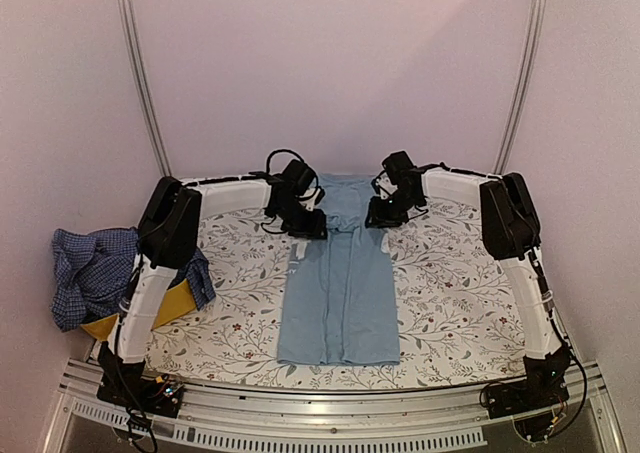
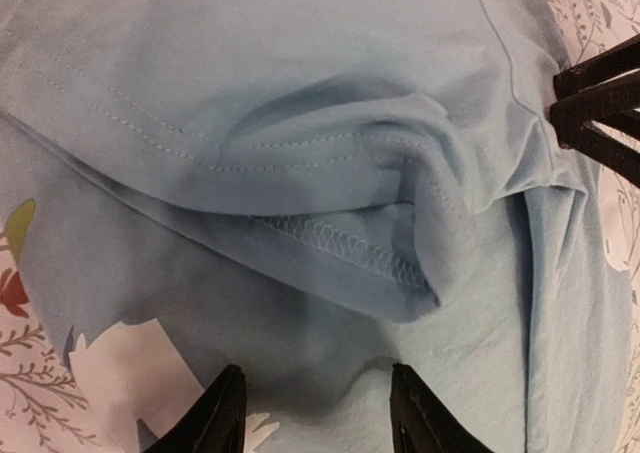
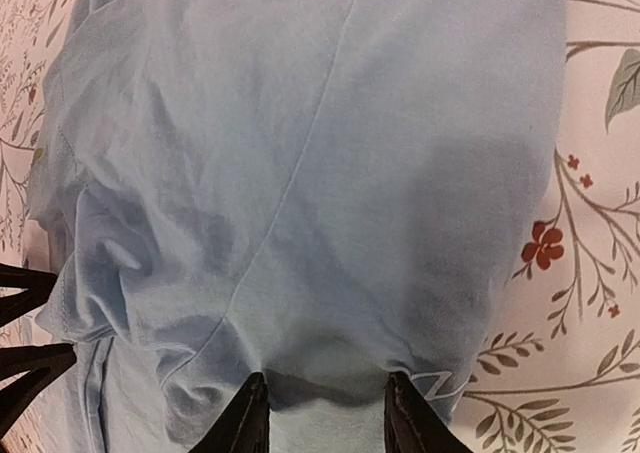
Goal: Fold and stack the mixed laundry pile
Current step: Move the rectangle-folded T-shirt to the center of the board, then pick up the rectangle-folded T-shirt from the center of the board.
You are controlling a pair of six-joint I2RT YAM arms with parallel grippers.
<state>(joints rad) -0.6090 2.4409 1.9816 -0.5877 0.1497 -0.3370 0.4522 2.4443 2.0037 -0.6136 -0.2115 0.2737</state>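
Partly, the left arm (image 1: pixel 148 298) hides the checked shirt (image 1: pixel 90 268) and yellow basket (image 1: pixel 178 306).

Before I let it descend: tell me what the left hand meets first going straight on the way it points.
The light blue T-shirt: the left hand points down at its bunched, stitched fold, the floral table cover beneath. How much gap remains is unclear.

Showing light blue with white print on the T-shirt (image 1: pixel 340 283) at centre, navy-and-white checks on the shirt (image 1: pixel 90 268) at left, yellow on the basket (image 1: pixel 175 308), red-flowered sprigs across the cream table cover (image 1: pixel 450 293).
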